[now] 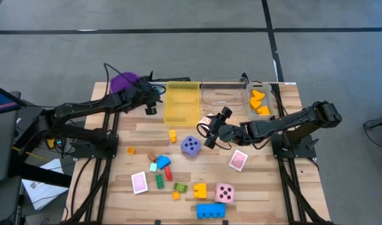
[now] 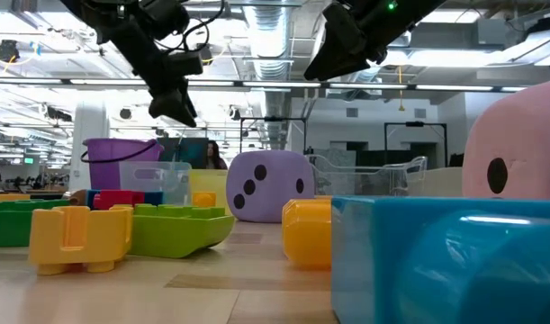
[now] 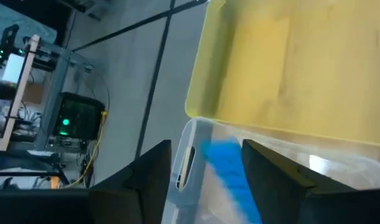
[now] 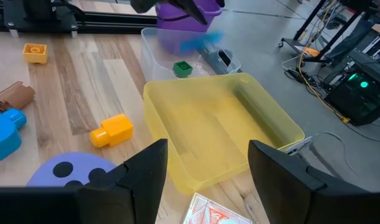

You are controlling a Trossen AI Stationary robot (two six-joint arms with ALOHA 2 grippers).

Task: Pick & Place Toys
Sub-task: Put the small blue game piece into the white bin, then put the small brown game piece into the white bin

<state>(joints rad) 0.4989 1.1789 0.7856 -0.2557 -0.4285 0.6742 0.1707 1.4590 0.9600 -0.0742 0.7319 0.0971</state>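
text: none legible | labels/brands: none legible | numbers: none; purple die (image 2: 269, 185) and pink die (image 1: 224, 192) show only black pips | card (image 1: 238, 160) backs: pattern, no words | room signs: too small to read
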